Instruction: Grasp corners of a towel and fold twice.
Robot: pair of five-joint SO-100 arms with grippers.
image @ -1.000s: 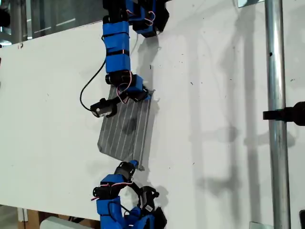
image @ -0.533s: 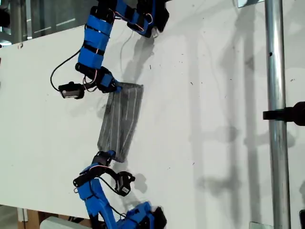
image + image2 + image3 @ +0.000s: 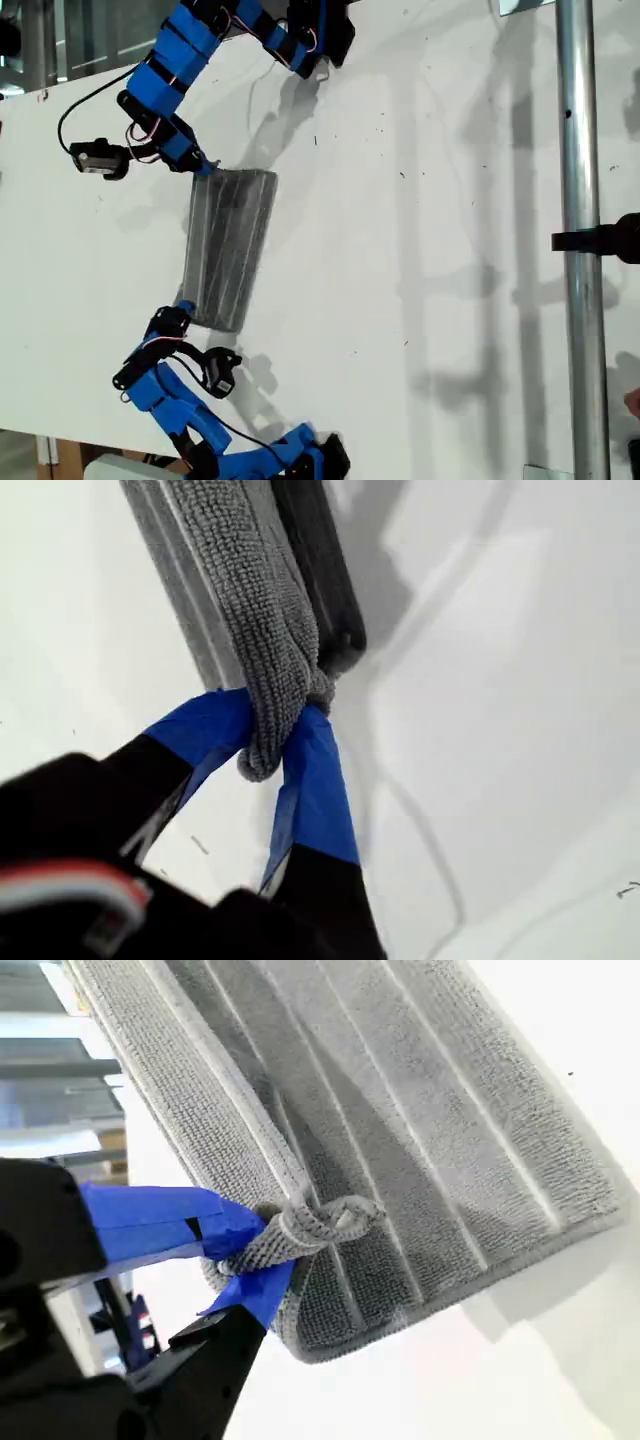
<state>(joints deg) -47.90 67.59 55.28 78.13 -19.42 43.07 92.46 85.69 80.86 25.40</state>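
Observation:
The towel (image 3: 228, 245) hangs above the white table (image 3: 430, 300) as a narrow grey, white-striped band, doubled over. My first gripper (image 3: 203, 170) is shut on its upper corner at the exterior view's left; the first wrist view shows blue fingertips (image 3: 315, 770) of that gripper (image 3: 270, 745) pinching bunched cloth (image 3: 250, 600). My second gripper (image 3: 180, 312) is shut on the lower corner at the same side. In the second wrist view that gripper (image 3: 255, 1250) clamps a crumpled tip, with the striped towel (image 3: 400, 1110) spreading away from it.
A metal pole (image 3: 578, 200) with a black clamp (image 3: 600, 240) stands at the exterior view's right. The arm bases sit at the table's top edge (image 3: 310, 40) and bottom edge (image 3: 300, 455). Loose black cables hang beside both arms.
Both arms have swung toward the exterior view's left with the corners in their jaws. The towel has gone from a wider sheet to a narrower doubled band, shifted left.

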